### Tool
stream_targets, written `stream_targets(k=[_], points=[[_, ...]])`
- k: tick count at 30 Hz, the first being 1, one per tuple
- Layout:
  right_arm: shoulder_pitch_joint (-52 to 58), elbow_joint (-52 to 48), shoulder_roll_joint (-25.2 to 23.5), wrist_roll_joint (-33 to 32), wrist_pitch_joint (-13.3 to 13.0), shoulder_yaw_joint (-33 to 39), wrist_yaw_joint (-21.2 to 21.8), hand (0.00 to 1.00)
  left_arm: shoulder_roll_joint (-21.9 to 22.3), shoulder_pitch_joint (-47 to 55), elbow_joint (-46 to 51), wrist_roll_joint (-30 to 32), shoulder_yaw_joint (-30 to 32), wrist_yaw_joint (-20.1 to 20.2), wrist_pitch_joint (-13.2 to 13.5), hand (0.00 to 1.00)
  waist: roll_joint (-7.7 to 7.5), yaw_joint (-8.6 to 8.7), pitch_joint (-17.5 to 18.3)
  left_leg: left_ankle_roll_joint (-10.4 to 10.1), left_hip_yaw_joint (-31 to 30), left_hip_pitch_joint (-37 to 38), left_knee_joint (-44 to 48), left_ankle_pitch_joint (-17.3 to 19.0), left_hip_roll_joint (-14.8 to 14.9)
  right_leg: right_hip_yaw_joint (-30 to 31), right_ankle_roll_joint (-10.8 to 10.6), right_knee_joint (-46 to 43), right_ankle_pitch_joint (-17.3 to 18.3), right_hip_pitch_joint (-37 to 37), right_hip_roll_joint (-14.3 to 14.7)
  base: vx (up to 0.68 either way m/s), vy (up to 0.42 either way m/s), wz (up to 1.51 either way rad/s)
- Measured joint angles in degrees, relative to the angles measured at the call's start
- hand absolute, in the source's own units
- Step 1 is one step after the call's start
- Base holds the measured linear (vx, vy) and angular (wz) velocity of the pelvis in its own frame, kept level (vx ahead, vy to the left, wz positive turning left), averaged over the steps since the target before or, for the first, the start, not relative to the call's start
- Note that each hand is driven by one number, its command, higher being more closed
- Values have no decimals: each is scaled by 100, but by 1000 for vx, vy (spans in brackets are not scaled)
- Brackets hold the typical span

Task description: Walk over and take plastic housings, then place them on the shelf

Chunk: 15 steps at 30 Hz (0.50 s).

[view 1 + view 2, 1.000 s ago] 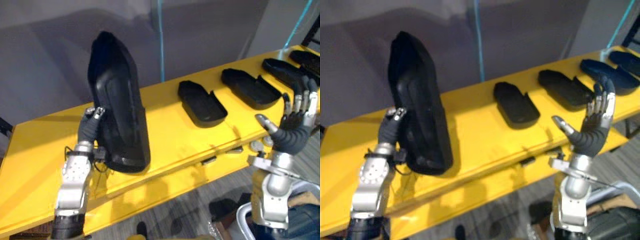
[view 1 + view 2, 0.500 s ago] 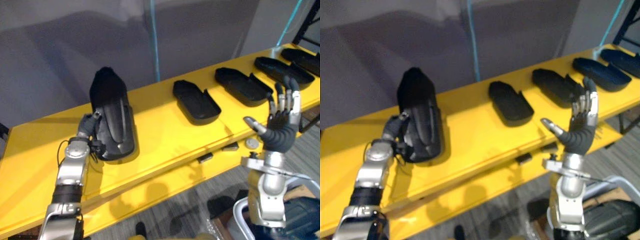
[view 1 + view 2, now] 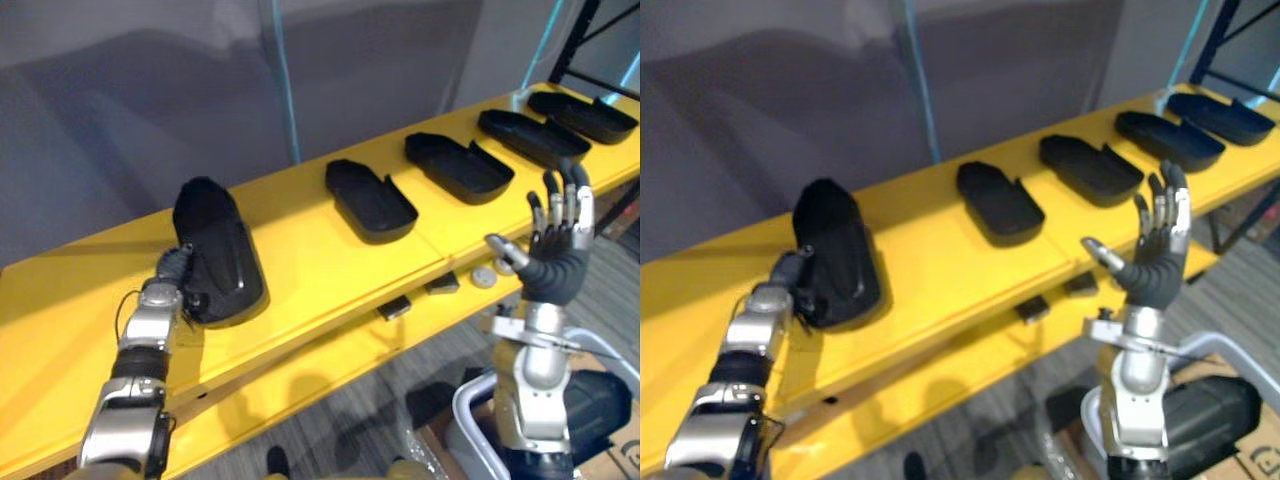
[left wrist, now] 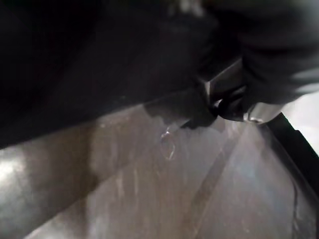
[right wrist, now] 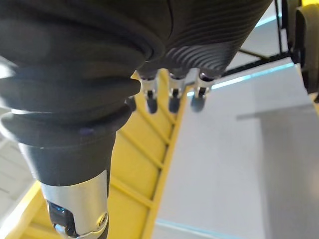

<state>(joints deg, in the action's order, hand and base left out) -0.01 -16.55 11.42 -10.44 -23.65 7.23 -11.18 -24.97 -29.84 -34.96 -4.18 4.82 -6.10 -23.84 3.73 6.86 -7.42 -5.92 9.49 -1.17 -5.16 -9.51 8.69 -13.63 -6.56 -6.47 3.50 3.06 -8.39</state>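
A black plastic housing [image 3: 215,252] is held tilted over the yellow shelf [image 3: 320,265], toward its left end. My left hand [image 3: 172,268] sits at the housing's near left edge, fingers curled on its rim; the left wrist view has the housing's dark surface [image 4: 149,189] pressed up close. My right hand [image 3: 555,255] is raised in front of the shelf's right part, fingers straight and spread, holding nothing. Further right on the shelf, several more black housings lie in a row, the nearest [image 3: 368,200] open side up, then another [image 3: 458,167].
Two more housings [image 3: 530,137] [image 3: 582,115] lie at the shelf's far right. Small parts [image 3: 395,307] [image 3: 483,276] rest on the lower yellow ledge. A grey wall with a blue upright strip [image 3: 280,90] backs the shelf. A dark rack post [image 3: 575,40] stands at the right.
The housing, held upright above the shelf a second ago, has come down most of the way toward it with my left hand still on its edge. The view has shifted; the right hand stays raised.
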Motion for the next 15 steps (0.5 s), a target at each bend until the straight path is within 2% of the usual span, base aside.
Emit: stream_targets(k=[6, 15], points=[[-27, 0, -1, 7, 0, 2, -34, 0, 132, -23, -56, -60, -116, 1, -238, 100, -3, -9, -1, 0, 0, 4, 0, 0, 6, 4, 2, -6, 1, 3, 8, 0, 0, 0], [-29, 0, -7, 40, -1, -1, -170, 0, 192, -23, -59, -304, -119, -17, -216, 100, -61, -11, 15, 4, 6, 13, -1, 3, 13, 8, 5, -1, 3, 17, 13, 0, 0, 0]])
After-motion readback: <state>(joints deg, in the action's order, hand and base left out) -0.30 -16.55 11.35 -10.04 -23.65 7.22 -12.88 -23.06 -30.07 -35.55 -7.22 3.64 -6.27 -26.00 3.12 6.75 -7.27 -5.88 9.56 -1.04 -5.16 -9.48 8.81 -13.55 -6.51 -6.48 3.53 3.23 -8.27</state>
